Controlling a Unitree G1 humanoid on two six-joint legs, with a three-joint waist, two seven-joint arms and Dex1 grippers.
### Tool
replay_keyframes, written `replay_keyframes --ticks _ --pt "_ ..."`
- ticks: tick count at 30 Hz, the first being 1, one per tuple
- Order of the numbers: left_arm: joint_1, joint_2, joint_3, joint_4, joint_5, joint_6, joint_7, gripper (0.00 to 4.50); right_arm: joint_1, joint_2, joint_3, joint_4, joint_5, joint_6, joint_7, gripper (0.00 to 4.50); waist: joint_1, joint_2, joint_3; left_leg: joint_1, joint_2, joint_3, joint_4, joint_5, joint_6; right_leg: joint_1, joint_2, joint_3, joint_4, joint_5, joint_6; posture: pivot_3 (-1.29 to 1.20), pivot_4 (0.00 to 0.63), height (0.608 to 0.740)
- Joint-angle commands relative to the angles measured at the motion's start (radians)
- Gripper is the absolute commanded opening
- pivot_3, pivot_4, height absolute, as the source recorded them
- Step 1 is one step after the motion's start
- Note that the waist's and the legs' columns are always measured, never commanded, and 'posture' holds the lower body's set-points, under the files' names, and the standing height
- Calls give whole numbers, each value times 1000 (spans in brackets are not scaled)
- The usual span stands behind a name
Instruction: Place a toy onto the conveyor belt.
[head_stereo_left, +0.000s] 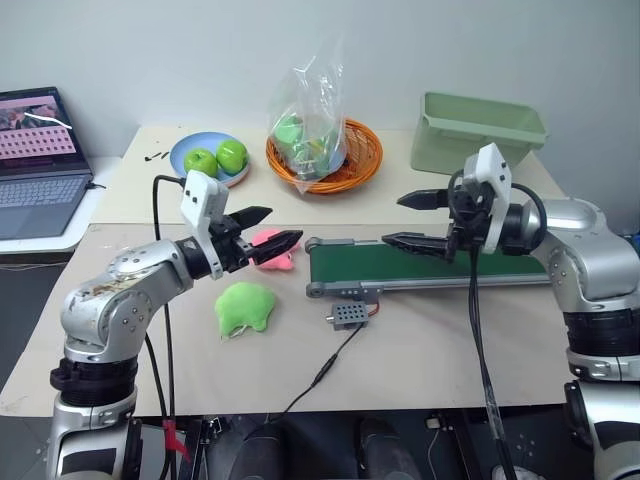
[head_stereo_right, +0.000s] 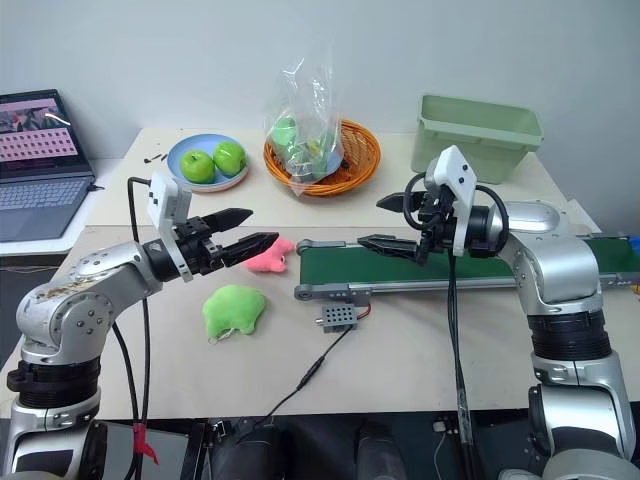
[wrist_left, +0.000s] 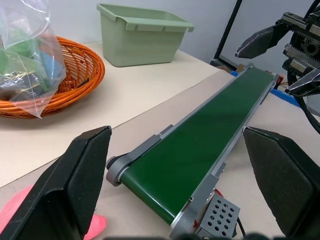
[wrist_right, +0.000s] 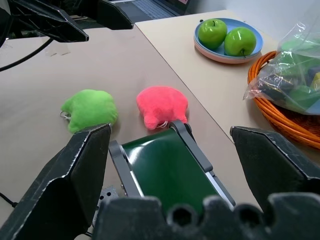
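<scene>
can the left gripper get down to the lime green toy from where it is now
Probably yes. The left gripper hangs open above the table, over the pink plush, with the lime-green toy lying uncovered just below and nearer the robot. Nothing sits on or against it.

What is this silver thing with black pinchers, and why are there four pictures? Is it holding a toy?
It is a robot with two arms. Two pictures come from cameras in its head, looking down over a table. The other two come from small cameras on its wrists, looking out between the black fingers.

The left gripper and the right gripper are both open, and neither holds anything.

On the table lie a lime-green plush toy and a pink plush toy. The pink one sits right by the end of the dark green conveyor belt. Farther back are a blue plate with two green apples, an orange basket with a plastic bag in it, and a pale green bin. A laptop sits off to the left.
</scene>
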Motion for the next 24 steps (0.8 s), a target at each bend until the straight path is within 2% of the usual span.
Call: replay_keyframes --ticks 1,8,11,16,20,24 --pt "-5 11 0 -15 6 -14 -7 4480 -6 0 -17 -19 6 -27 -1 4500 0 0 0 0 0 0 0 0 0 0 0 0 0 0 0 0 150 740" --pt "8 1 40 -15 -48 16 0 4480 -11 13 -11 -5 0 -34 2 4500 0 0 0 0 0 0 0 0 0 0 0 0 0 0 0 0 150 740" --pt "29 -12 98 13 -96 36 18 4480 -11 18 -6 1 -4 -39 4 4500 -1 0 0 0 0 0 0 0 0 0 0 0 0 0 0 0 150 740" --pt "77 -124 376 148 -335 94 204 4480 -20 32 8 22 -12 -52 10 4500 -6 0 0 1 1 -1 0 0 0 0 0 0 1 0 0 0 150 740" --pt "194 -117 470 163 -511 200 266 4480 -19 36 17 31 -17 -57 14 4500 -7 0 0 0 1 -2 0 0 0 -1 0 1 2 0 0 0 150 740" --pt "317 -132 569 251 -733 251 397 4480 -3 30 19 33 -23 -60 16 4500 -4 0 0 0 0 -4 0 0 0 0 -1 1 2 0 0 0 150 740"
